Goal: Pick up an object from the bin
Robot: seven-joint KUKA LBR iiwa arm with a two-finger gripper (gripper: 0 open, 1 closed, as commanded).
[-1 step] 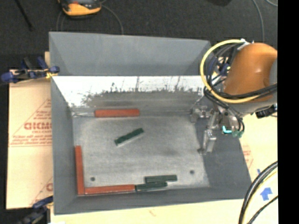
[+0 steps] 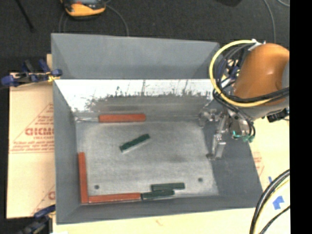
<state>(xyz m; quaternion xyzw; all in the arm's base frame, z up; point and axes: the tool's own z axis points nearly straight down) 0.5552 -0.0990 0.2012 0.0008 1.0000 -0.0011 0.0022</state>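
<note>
Nearest the camera, a long red bar [image 2: 113, 197] lies flat along the near wall of the grey metal bin [image 2: 131, 57]. Its left end meets a second red bar [image 2: 83, 177] that runs up along the left wall, so the two make a corner shape. Two dark green bars [image 2: 165, 189] lie side by side, touching the right end of the near red bar. Another green bar [image 2: 135, 143] lies tilted by itself in the middle of the floor. A third red bar [image 2: 122, 117] lies against the far wall. The bin floor is dull grey and looks scuffed, and the far wall has a pale band with dark scratches. The gripper [image 2: 213, 154] hangs low at the right side of the bin, close to the right wall, over bare floor and well apart from every bar. Whether its jaws are apart or together cannot be told. A round orange cover [image 2: 261, 72] with looped cables sits above it. Beyond the far wall of the bin the ground is dark, with an orange and black device [image 2: 83, 1] at the far left.
</note>
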